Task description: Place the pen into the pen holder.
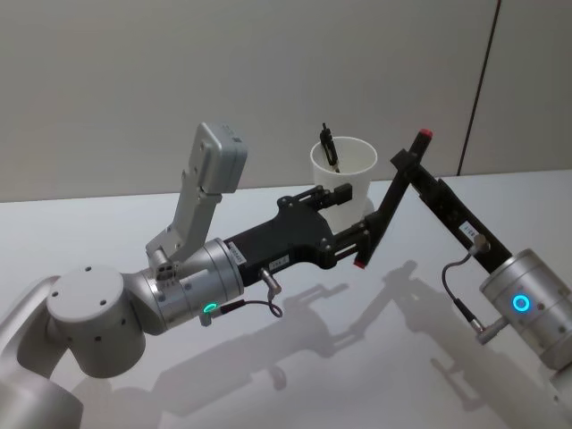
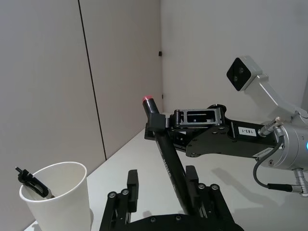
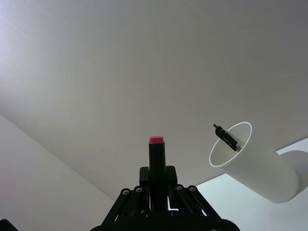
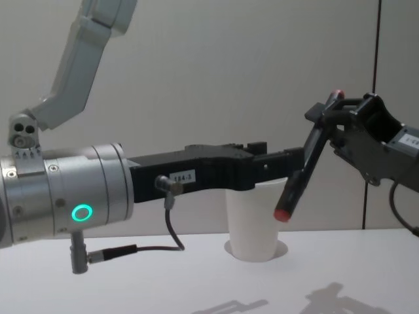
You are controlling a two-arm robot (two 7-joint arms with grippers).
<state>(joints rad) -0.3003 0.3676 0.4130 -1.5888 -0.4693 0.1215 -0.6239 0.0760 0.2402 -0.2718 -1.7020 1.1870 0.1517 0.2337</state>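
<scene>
One tool clamps one pen (image 4: 308, 161) — beside pen holder (image 1: 344, 174) (black pen (image 1: 329, 146) inside)

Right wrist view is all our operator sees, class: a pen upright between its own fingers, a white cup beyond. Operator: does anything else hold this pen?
Observer: No. The left gripper is open at the pen, lower down than the right gripper.
Operator: Is the pen over the cup?
Observer: No. In the head view it slants to the right of the pen holder, not over its mouth.
Operator: And its far end?
Observer: Red too, by the chest view.
</scene>
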